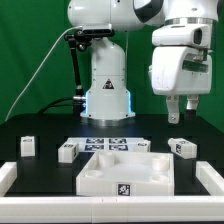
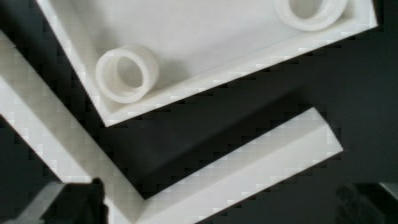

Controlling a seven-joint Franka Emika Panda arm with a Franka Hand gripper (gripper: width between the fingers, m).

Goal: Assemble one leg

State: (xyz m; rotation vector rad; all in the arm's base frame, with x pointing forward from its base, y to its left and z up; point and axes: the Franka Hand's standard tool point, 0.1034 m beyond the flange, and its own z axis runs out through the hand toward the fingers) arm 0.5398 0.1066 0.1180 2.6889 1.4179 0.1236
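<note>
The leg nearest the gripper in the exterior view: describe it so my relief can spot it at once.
Start at the large white panel nearest the camera, then look past its corner on the exterior view's right, below the open gripper. The leg is the small white tagged block there, farthest toward that side; the other blocks lie by the marker board or beyond it.

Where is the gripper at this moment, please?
In the exterior view the gripper hangs open on the right side, in the air over the rightmost leg, to the right of the large white panel.
</note>
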